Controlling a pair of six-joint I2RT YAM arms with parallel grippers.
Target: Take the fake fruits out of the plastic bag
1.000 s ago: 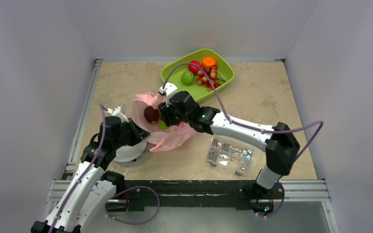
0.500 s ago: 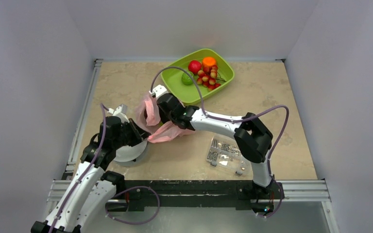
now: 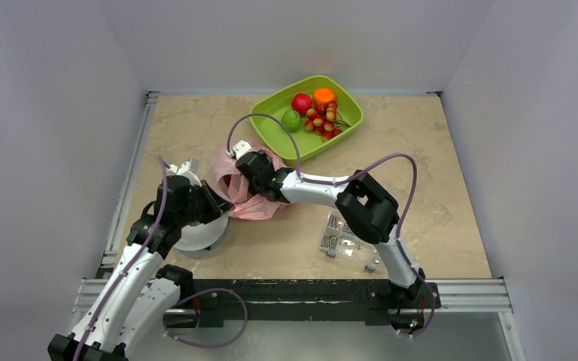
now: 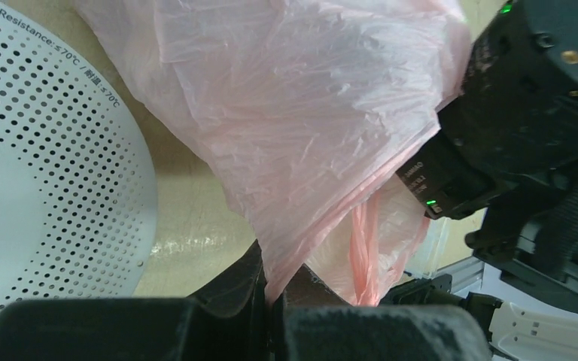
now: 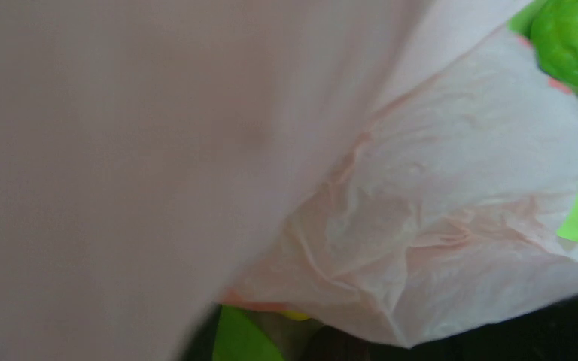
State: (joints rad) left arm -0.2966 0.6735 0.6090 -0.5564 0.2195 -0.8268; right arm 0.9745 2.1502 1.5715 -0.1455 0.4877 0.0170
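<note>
**Four fruits on the tray, right hand deep in the bag**

From above, the pink bag (image 3: 260, 207) lies crumpled on the table (image 3: 436, 150), left of centre and just in front of the green tray (image 3: 312, 143). Your left hand (image 4: 271, 295) is pinched together on a fold of the bag's edge, beside a white perforated disc (image 4: 53, 150). Your right hand (image 3: 247, 174) reaches across from the right and is pushed into the bag's mouth. Its fingers are buried in plastic and the right wrist view is almost all pink film. They are apart, but you cannot tell whether they are around anything.

On the tray sit a red apple (image 3: 302, 103), an orange (image 3: 323, 95), a green fruit (image 3: 291, 120) and a bunch (image 3: 325, 120) of small red and yellow fruits, all close together. A clear box (image 3: 355, 239) of small parts lies well apart from the bag, near the right arm's base.

The task reads as well along but not finished. Four pieces are out of the bag. The bag has some bulk to it, and a bumpy green lump (image 5: 572, 34) shows past the film in the right wrist view. It is the green fruit on the tray. Likely left for you: grip whatever remains, lift it clear of the plastic and set it on the tray.
</note>
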